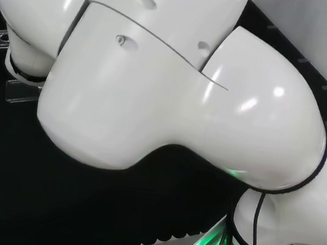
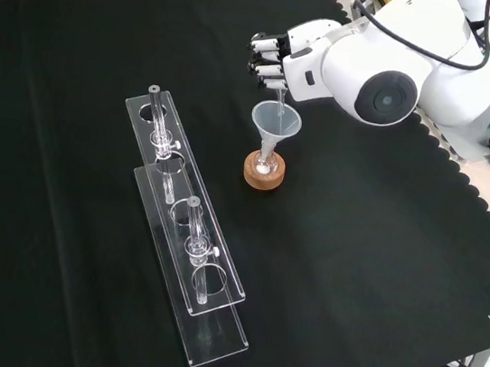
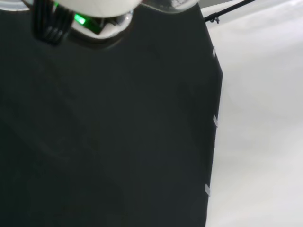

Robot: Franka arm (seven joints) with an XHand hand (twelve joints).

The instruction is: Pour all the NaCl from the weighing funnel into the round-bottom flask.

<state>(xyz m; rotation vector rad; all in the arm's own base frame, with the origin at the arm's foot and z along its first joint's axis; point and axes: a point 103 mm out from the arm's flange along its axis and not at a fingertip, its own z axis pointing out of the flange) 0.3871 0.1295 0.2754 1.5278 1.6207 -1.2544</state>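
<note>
Overhead, the hand (image 2: 277,56) hung above the round-bottom flask (image 2: 265,162), its fingers (image 2: 264,60) curled round a clear weighing funnel (image 2: 279,100) whose stem pointed down into the wide glass funnel (image 2: 275,126) seated in the flask's neck.

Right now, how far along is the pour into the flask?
Done: a funnel sits in the round-bottom flask on its cork ring. In hand: the hand holds a clear piece tilted over the funnel. Left: I cannot tell whether any salt remains.
</note>
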